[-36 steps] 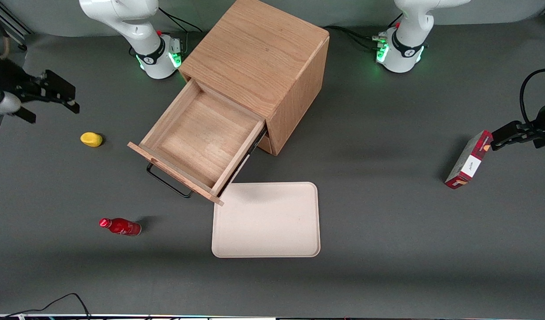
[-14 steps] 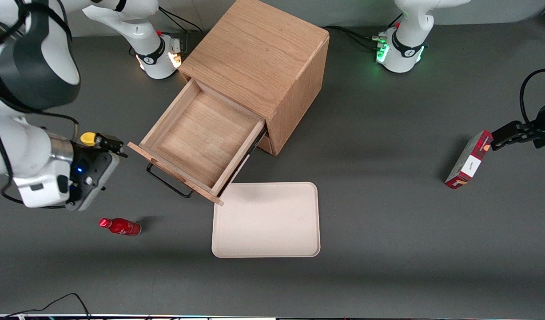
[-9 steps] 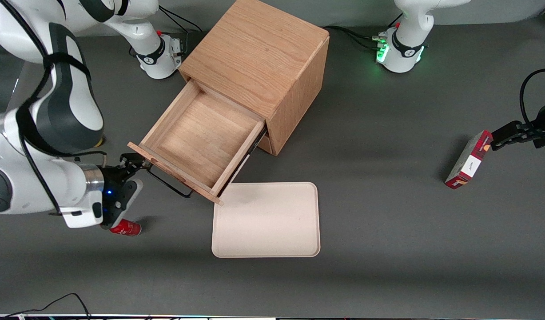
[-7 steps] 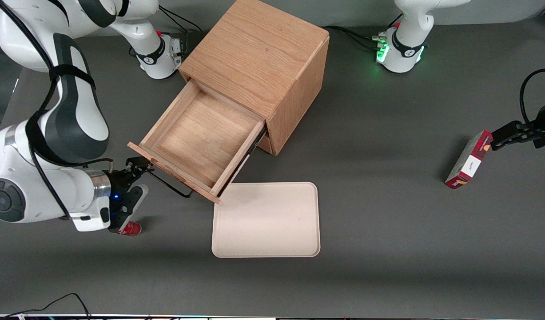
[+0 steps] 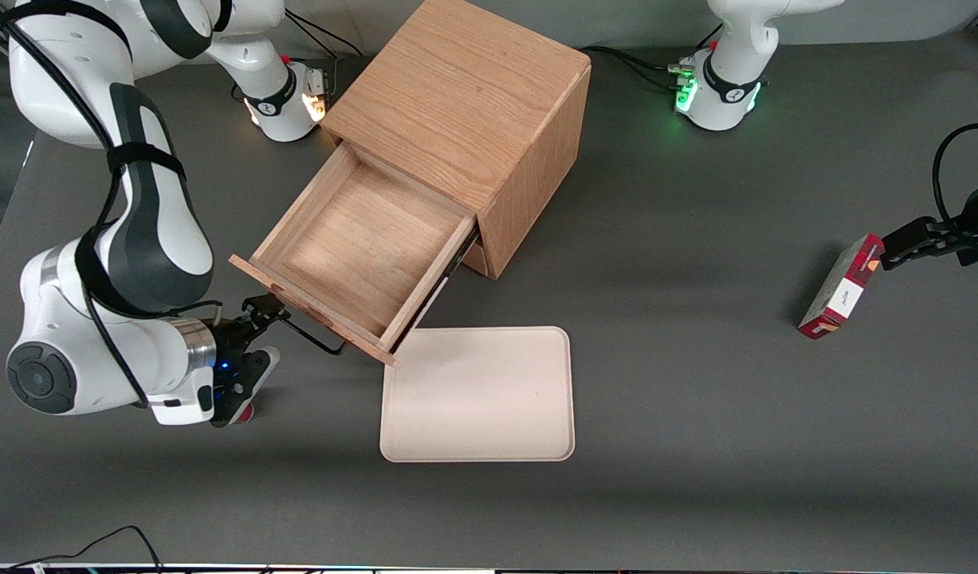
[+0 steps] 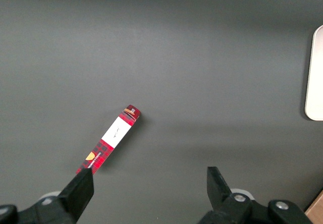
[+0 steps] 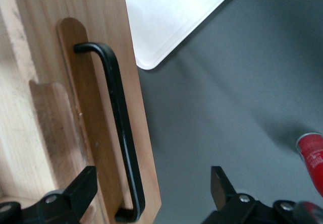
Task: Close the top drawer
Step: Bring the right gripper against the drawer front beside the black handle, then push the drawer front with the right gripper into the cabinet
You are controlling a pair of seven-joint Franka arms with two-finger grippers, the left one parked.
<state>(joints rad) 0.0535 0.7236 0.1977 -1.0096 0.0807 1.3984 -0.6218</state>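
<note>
**Top drawer pulled out, tool spread at its handle end**

Nearest the front camera: a cream tray (image 5: 477,394) flat on the grey tabletop (image 5: 696,399), one corner just beside the drawer's front corner.

The tool (image 5: 267,312) is low in front of the top drawer (image 5: 361,239), at the end of the black bar handle (image 5: 309,336) toward the working arm's end of the tabletop. In the wrist view the fingers (image 7: 81,191) stand spread wide, with the handle (image 7: 121,138) and the edge of the drawer front (image 7: 96,113) between them; neither fingertip is seen touching the bar. Nothing pinched.

A red bottle (image 5: 243,414) lies on the tabletop, mostly hidden under the wrist, only a sliver showing; its red body also shows in the wrist view (image 7: 312,156).

Top drawer pulled well out of the oak cabinet (image 5: 465,104), inside bare wood, front panel angled toward the working arm's end and the front camera. Cabinet stands farther from the camera than the tray, turned at an angle.

Toward the parked arm's end: a red plaid box (image 5: 841,287), tilted, also in the left wrist view (image 6: 108,139).
</note>
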